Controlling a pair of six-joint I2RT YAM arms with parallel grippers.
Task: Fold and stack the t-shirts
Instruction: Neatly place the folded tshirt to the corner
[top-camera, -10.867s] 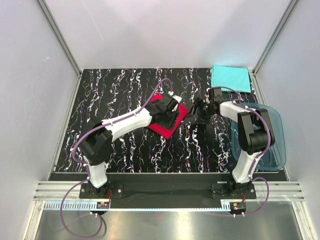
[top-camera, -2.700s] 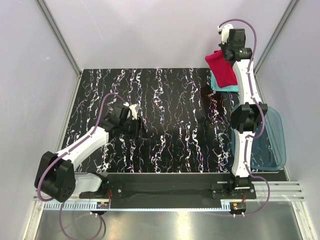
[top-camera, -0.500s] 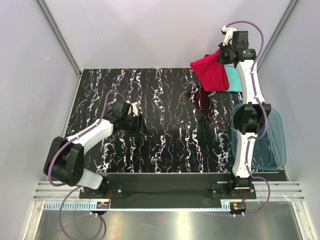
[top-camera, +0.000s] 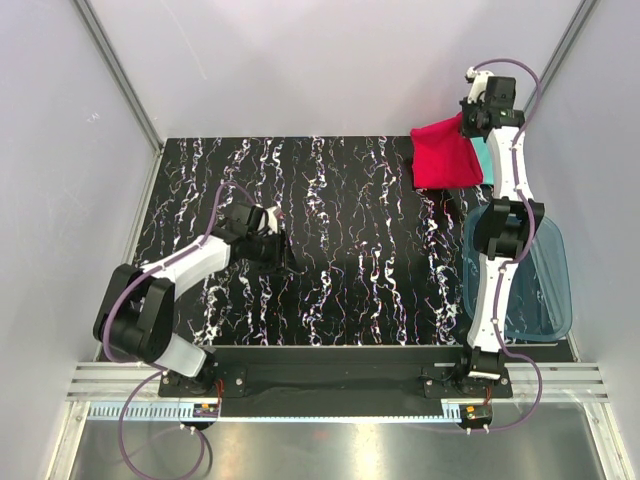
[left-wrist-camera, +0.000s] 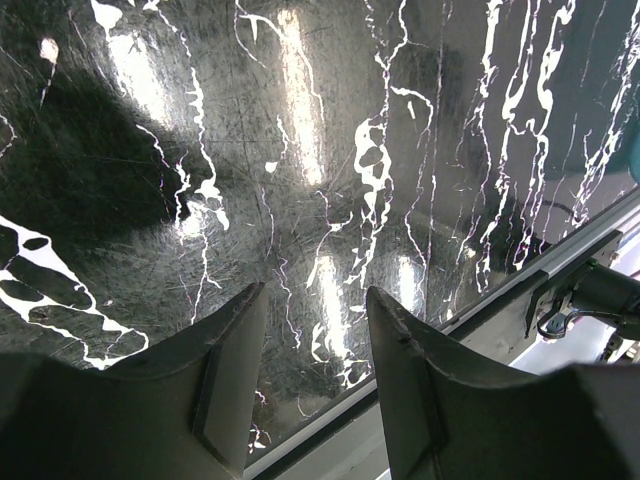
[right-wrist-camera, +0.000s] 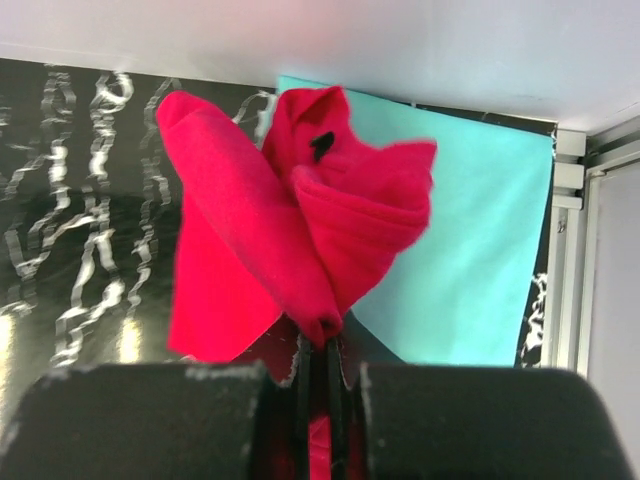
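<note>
While the overhead camera showed my right gripper (top-camera: 467, 120) raised over the far right corner with the red shirt (top-camera: 445, 158) hanging from it, only my right wrist camera showed the grip itself. There, my two fingers were pressed almost together on a bunched fold of the red cloth, and the rest drooped in loose lobes. That same view showed the turquoise shirt (right-wrist-camera: 470, 240) lying flat and folded on the table (top-camera: 350, 260) beneath, in the far right corner beside the frame rail. From above, the hanging red shirt covered nearly all of it, leaving only a thin strip at its right edge. Whether the red cloth touched the turquoise one I could not tell.

My left wrist camera showed my left gripper (left-wrist-camera: 312, 300) over bare table, its fingers parted by a moderate gap with nothing between them. The overhead view placed it on the left half, well apart from both shirts, but it was too dark there to read the opening.

A small black mark on the red shirt was too small to identify. My right arm hid part of the translucent blue tub (top-camera: 548, 285) at the right edge.

The table was glossy black with white marbled streaks and reflected the lights. Pale walls with metal posts closed it in on three sides.
</note>
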